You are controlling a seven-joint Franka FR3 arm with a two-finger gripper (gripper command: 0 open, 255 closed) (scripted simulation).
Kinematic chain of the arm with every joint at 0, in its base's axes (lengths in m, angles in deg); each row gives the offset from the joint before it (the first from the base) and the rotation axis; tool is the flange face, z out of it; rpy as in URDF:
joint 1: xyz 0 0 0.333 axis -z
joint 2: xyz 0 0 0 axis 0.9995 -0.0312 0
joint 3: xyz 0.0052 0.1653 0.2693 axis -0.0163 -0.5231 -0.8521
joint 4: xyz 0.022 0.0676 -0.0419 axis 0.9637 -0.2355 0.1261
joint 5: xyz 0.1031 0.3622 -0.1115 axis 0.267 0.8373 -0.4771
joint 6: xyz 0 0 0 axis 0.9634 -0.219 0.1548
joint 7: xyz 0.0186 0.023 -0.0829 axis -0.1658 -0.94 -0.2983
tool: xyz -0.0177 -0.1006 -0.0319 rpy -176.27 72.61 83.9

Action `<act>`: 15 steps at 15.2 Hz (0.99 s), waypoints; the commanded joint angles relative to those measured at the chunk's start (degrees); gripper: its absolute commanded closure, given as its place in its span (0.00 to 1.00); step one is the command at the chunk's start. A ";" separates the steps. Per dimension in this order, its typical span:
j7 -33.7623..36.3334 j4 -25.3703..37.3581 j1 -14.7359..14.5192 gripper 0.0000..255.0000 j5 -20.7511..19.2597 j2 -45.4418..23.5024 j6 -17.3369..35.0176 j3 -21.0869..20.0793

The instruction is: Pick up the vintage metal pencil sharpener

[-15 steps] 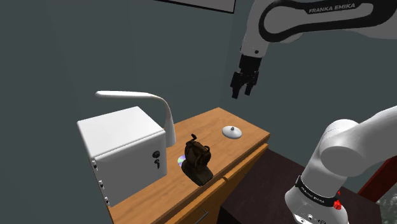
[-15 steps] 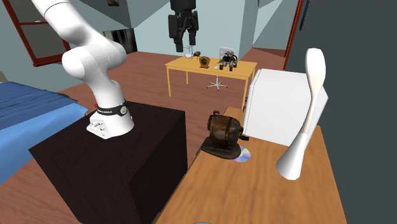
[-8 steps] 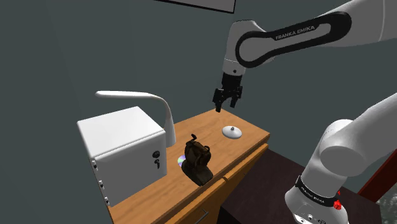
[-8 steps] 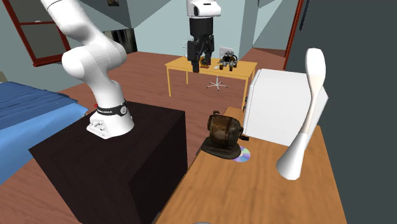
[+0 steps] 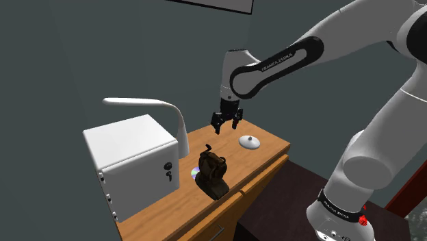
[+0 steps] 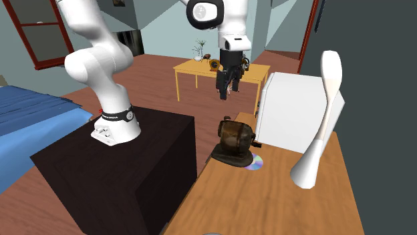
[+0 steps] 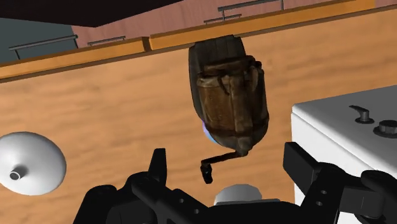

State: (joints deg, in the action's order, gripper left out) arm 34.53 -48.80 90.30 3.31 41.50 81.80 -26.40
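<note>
Descent should run straight and slow: hold the end effector (image 5: pixel 226 124), fingers spread apart, centred over the sharpener (image 5: pixel 212 172), then close across its barrel, clear of the white box (image 5: pixel 130 154). The sharpener stands near the table (image 5: pixel 270 147) edge: dark brown, tarnished, with a thin crank probably too slight to grip.

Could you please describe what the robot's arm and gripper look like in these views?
The arm is glossy white, built of rounded, tube-like links with dark joints. A dark band on the forearm carries white FRANKA EMIKA lettering. A dark ring near the base also bears lettering, with a small red mark beside it. The gripper is all black and boxy, with two short fingers.
</note>
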 commanded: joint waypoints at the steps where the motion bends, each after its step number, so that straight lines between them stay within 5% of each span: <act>1: 3.30 1.19 0.16 0.00 -1.79 -4.25 2.92 -0.96; 15: 22.69 17.82 -3.38 0.00 -16.78 -34.05 13.35 2.04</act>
State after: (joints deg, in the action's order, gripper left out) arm 56.61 -31.88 87.20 -12.98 8.71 94.85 -24.69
